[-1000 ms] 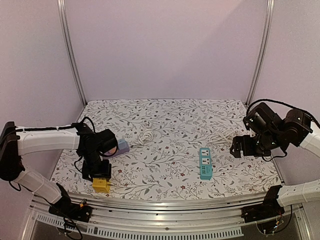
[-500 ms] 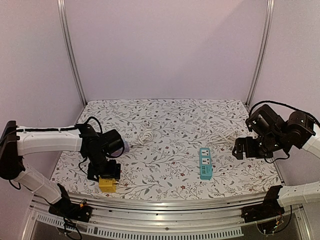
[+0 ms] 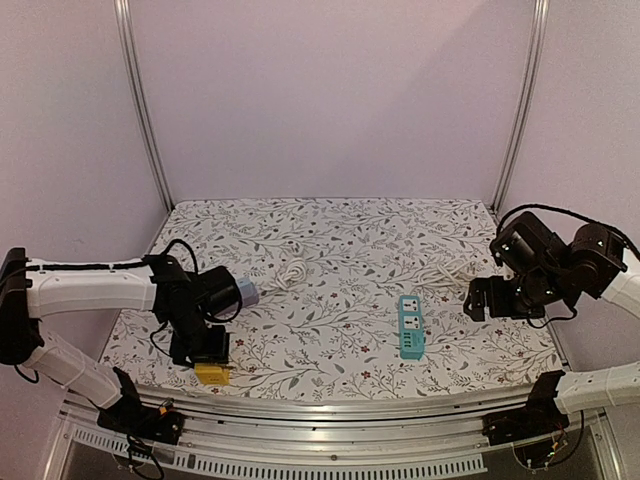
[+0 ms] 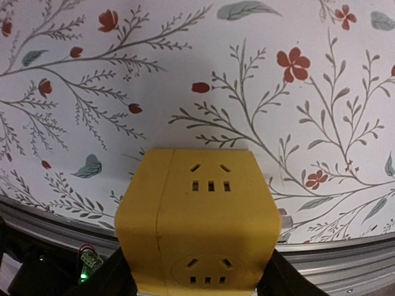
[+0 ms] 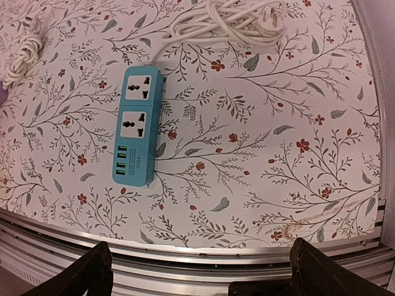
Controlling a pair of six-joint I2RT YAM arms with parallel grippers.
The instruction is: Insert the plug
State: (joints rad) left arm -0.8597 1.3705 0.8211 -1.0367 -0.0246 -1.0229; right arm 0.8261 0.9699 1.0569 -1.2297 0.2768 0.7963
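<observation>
My left gripper [image 3: 207, 358] is shut on a yellow socket cube [image 3: 210, 373] at the table's front left edge. In the left wrist view the cube [image 4: 200, 216] fills the lower middle, socket holes facing the camera, with a dark finger [image 4: 117, 279] on each side and a grey prong at its right side. A teal power strip [image 3: 410, 326] lies right of centre; it also shows in the right wrist view [image 5: 138, 126]. Its white cable and plug [image 5: 270, 20] lie bundled behind it. My right gripper [image 3: 488, 298] is open and empty, hovering right of the strip.
A coiled white cord [image 3: 291, 272] lies mid-table, also seen in the right wrist view [image 5: 22, 54]. A purple object [image 3: 247, 292] sits by the left arm. The metal front rail [image 5: 203, 256] runs along the near edge. Frame posts stand at the back corners.
My left gripper shifted slightly right and then back along the front edge, still holding the yellow cube. My right arm stayed almost still.
</observation>
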